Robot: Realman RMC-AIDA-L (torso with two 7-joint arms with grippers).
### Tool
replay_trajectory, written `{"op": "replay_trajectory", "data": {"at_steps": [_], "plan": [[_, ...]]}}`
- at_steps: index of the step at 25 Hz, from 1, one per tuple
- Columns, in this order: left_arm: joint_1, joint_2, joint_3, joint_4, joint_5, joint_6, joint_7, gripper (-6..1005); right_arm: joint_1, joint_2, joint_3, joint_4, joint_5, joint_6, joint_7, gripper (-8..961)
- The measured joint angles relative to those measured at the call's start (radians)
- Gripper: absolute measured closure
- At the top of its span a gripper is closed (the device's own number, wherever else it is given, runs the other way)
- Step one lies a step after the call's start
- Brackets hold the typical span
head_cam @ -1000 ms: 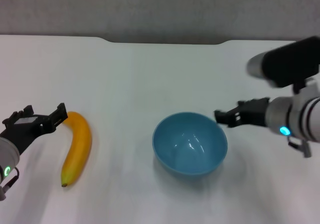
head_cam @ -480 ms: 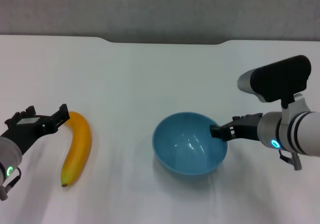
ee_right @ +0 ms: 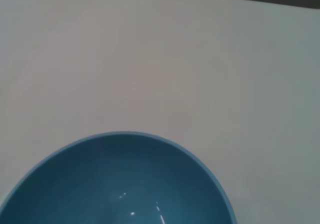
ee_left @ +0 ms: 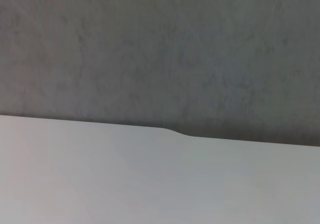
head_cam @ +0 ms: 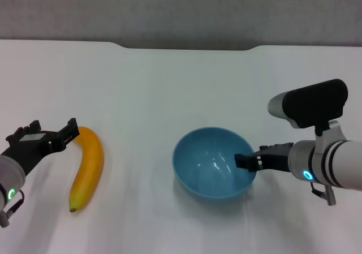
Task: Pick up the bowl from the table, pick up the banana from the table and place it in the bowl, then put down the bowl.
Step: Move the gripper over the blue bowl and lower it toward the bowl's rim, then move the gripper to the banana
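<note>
The light-blue bowl (head_cam: 214, 162) stands upright on the white table (head_cam: 169, 84), right of centre. It also fills the lower part of the right wrist view (ee_right: 120, 184). My right gripper (head_cam: 246, 160) is open at the bowl's right rim, with one dark finger (head_cam: 243, 160) just inside the rim. The yellow-orange banana (head_cam: 88, 166) lies on the table at the left, its dark tip toward me. My left gripper (head_cam: 51, 134) is open and empty, just left of the banana's far end.
The table's far edge has a shallow notch (head_cam: 186, 46) before a grey wall; the edge also shows in the left wrist view (ee_left: 175, 131). Bare tabletop lies between the banana and the bowl.
My right gripper has moved left and down from beside the bowl to its right rim. The left gripper, the banana and the bowl have stayed where they were.
</note>
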Motion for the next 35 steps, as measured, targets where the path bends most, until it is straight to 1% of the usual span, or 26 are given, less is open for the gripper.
{"op": "replay_trajectory", "data": {"at_steps": [11, 14, 21, 25, 30, 35], "plan": [[0.000, -0.001, 0.000, -0.001, 0.000, -0.001, 0.000, 137, -0.007, 0.000, -0.017, 0.027, 0.000, -0.040, -0.001, 296], [0.000, -0.001, 0.000, 0.000, 0.000, -0.001, 0.000, 137, -0.009, -0.001, -0.020, 0.027, 0.000, -0.046, -0.006, 526], [0.002, -0.002, 0.000, 0.002, 0.007, -0.002, 0.000, 137, -0.040, -0.003, -0.019, 0.020, 0.001, -0.075, -0.019, 681], [0.002, -0.002, 0.000, 0.009, 0.008, -0.002, 0.000, 136, -0.044, -0.003, -0.017, 0.018, 0.003, -0.077, -0.022, 770], [0.001, -0.002, 0.001, 0.011, 0.008, 0.000, 0.000, 137, -0.050, -0.002, -0.017, 0.015, 0.003, -0.086, -0.022, 909], [0.001, -0.002, 0.011, 0.012, 0.008, 0.002, 0.000, 138, -0.089, -0.004, -0.016, -0.033, -0.006, -0.117, -0.022, 910]]}}
